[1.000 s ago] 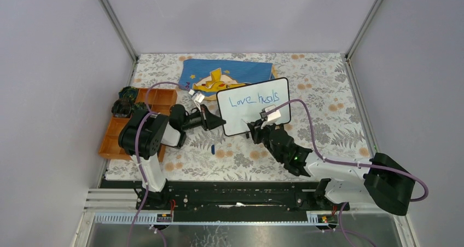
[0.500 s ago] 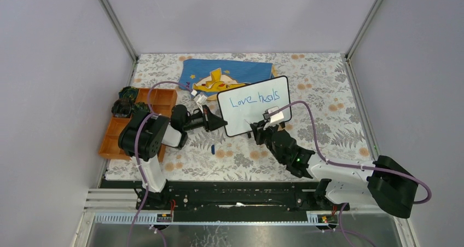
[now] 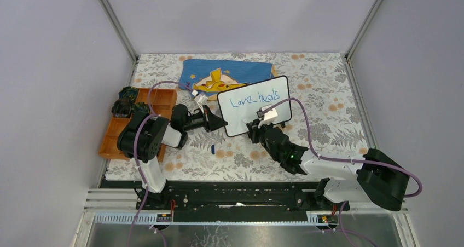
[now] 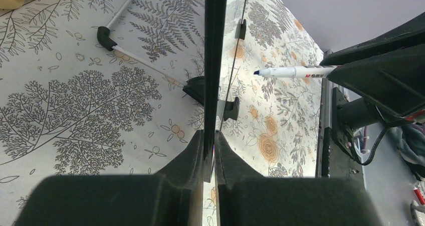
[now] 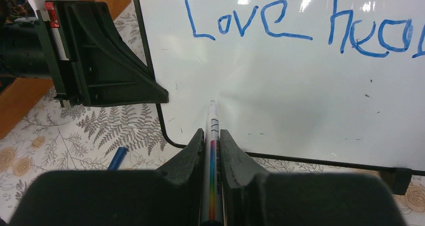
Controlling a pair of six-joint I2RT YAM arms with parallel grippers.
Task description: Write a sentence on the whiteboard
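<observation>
Whiteboard (image 3: 243,117) edge pinched in left claw (image 3: 222,122).

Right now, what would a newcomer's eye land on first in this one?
The whiteboard propped up mid-table, with blue handwriting reading "Love heals" along its top. The left gripper is clamped on its left edge, and the right gripper holds a marker aimed at the bare white below the words. Behind the board lies a blue cloth with a yellow cartoon figure.
</observation>
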